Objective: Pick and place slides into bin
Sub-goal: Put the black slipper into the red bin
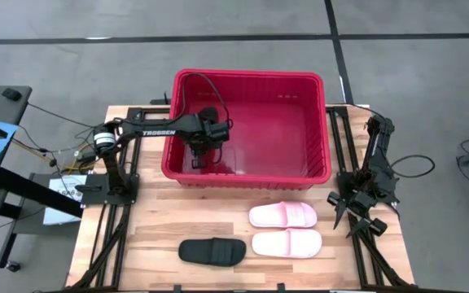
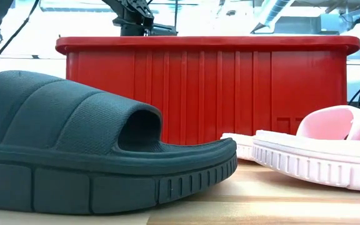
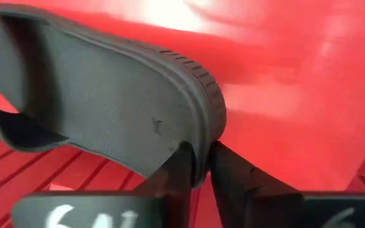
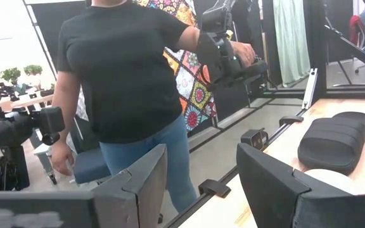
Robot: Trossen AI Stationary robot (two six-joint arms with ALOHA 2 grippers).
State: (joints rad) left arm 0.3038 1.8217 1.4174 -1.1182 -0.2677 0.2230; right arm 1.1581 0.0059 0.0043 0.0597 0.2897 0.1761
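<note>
— Left gripper [image 3: 198, 166] first: we have its two fingers pinched on the sole edge of a black slide [image 3: 100, 95], and we hold it inside the bin [image 1: 316, 175], near the bin's left wall and just above the red floor.

— And the other slides?

— Three lie on the table [image 1: 153, 220], on the near side of the bin. A second black slide [image 1: 212, 251] is nearest the front edge; the two pink slides [image 1: 283, 215] sit side by side to its right, the far one just beside the bin's near wall.

— How do we expect them to handle?

— Light, we judge, and foam-like: thick, ribbed soles with a wide, padded strap. They should give a little under the fingers and not slip much, since the surface looks matte and textured. Nothing fragile here. Pinching the sole's rim, as we do now, seems sound; the strap's arch would be the other good hold.

— And our right arm?

— Right gripper [image 4: 201, 180] waits at the table's right edge, fingers spread apart and holding nothing. Beyond the table stands a person in a black shirt [image 4: 119, 69].
</note>
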